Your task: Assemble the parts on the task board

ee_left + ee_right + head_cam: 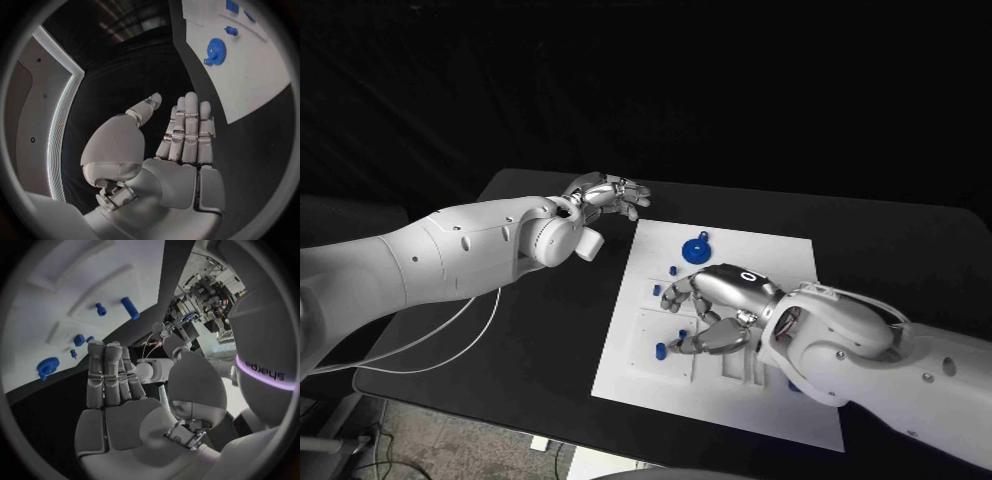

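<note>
The white task board [783, 250] lies in the middle of the black table. A blue gear [697, 248] stands near its far edge, with small blue pegs [656, 291] along the left side and one more peg [658, 350] nearer me. My right hand [714, 312] hovers over the board's middle with nothing in it; its fingers [106, 372] lie bent side by side, the thumb apart. My left hand [607, 194] hangs over the table off the board's far left corner, fingers [189, 127] stretched out and holding nothing. The gear [214, 51] and the board [256, 80] lie to the right of it and nearer me.
Bare black table [531, 320] surrounds the board on the left and far sides. A white cable [459, 325] loops from my left arm across the table's left part. Recessed slots in the board [661, 330] lie beside my right hand.
</note>
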